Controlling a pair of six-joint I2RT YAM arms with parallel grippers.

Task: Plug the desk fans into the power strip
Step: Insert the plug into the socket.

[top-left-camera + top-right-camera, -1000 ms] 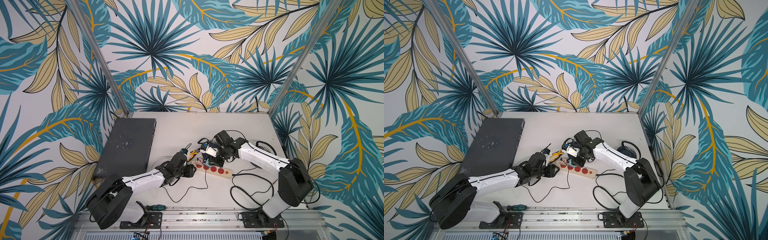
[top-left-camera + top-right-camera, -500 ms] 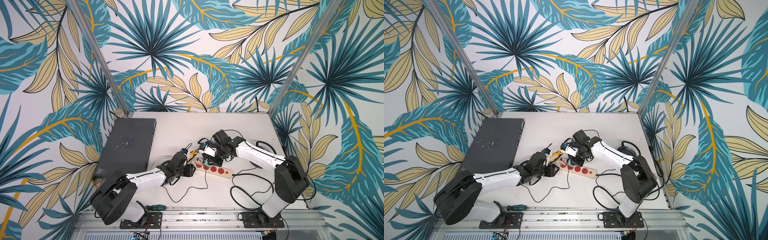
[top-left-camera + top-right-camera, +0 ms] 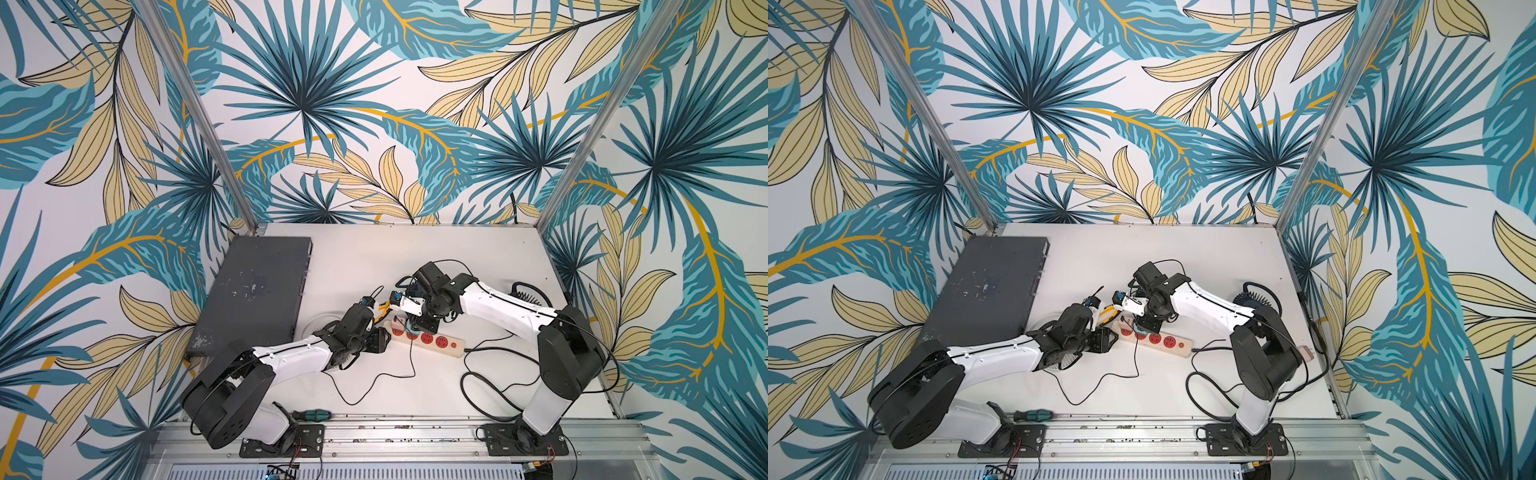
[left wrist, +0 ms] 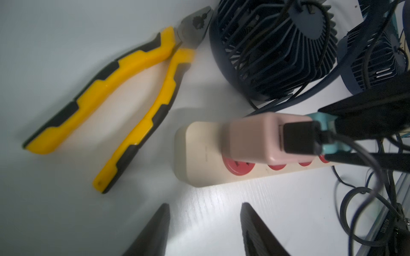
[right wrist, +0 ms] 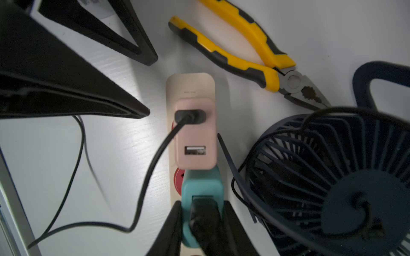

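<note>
My right claw (image 5: 202, 207) pinches the teal plug (image 5: 200, 184) at the power strip (image 3: 451, 348), which lies lower centre in both top views. My left claw (image 4: 204, 206) stands partly open and empty, just off the strip's end. A desk fan (image 5: 332, 181) stands just beside the strip.

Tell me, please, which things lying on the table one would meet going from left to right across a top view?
Dark grey flat slab → cream-beige power strip with red round sockets → dark blue round desk fan, half hidden behind the right arm. The screwdriver and pliers overlap these only in their left-to-right span, so they are left out.
</note>
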